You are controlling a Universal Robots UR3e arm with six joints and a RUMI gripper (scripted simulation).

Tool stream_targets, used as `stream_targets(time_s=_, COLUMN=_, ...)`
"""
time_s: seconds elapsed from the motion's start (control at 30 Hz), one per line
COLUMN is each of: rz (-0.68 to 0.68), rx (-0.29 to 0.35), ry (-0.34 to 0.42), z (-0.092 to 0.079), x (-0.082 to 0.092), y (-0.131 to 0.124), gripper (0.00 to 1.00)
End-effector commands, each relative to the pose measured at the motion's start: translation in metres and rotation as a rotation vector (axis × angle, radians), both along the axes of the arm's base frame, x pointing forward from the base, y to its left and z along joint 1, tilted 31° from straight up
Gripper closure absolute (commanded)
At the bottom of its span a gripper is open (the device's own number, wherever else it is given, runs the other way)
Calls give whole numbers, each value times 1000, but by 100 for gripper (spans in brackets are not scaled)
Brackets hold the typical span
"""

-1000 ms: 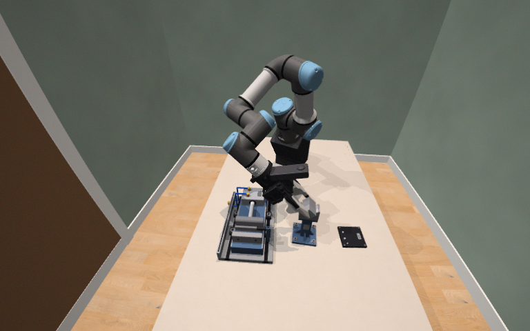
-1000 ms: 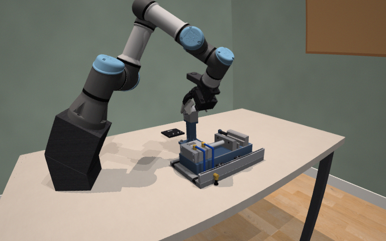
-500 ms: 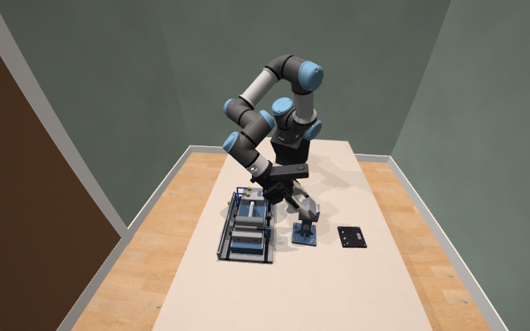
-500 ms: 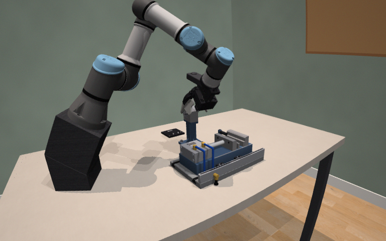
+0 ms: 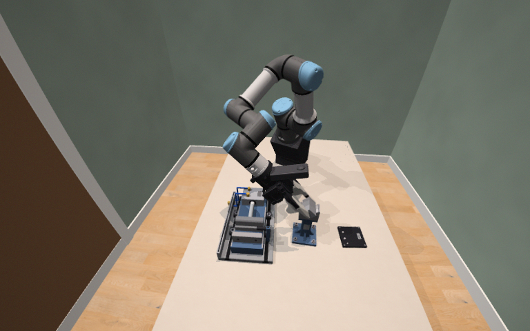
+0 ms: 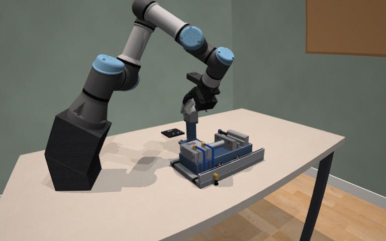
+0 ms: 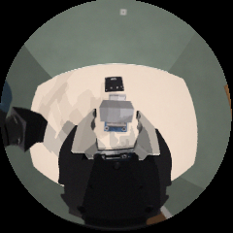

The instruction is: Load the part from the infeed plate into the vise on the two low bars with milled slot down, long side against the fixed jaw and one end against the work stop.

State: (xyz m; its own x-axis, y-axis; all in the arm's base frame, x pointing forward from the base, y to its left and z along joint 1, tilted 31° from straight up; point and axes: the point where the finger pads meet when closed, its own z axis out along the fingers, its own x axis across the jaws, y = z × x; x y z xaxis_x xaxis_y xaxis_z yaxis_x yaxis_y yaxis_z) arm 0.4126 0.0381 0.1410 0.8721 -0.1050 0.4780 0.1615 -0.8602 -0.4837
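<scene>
Gripper (image 5: 307,209) (image 6: 189,108) (image 7: 116,110), black with two pale grey fingers, stood partway open at the grey V-block (image 6: 191,117) (image 7: 116,114) on its blue post, where the light grey rectangular part (image 5: 315,209) (image 7: 117,97) seemed to lie, its outline hard to tell, near the open blue-and-grey metal vise (image 5: 247,248) (image 6: 188,164).

Can't make out any change from the earlier top and exterior views to now, either in the gripper (image 5: 306,207) (image 6: 189,109) (image 7: 116,116) or at the V-block (image 5: 309,215) (image 6: 191,117) (image 7: 116,112), between five and six o'clock from the arm's base (image 5: 290,155) (image 6: 71,167) in the top view
</scene>
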Motion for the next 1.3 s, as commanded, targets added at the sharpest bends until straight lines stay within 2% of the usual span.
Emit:
stream_targets(time_s=0.0, rz=0, rx=-1, ry=-2, z=1, x=0, y=0, gripper=49)
stream_targets(time_s=0.83, rz=-1, rx=-3, ry=-1, z=-3, x=1, y=-1, gripper=49)
stream_targets(time_s=1.27, rz=-20, rx=-38, ry=3, z=-3, x=1, y=-1, gripper=49)
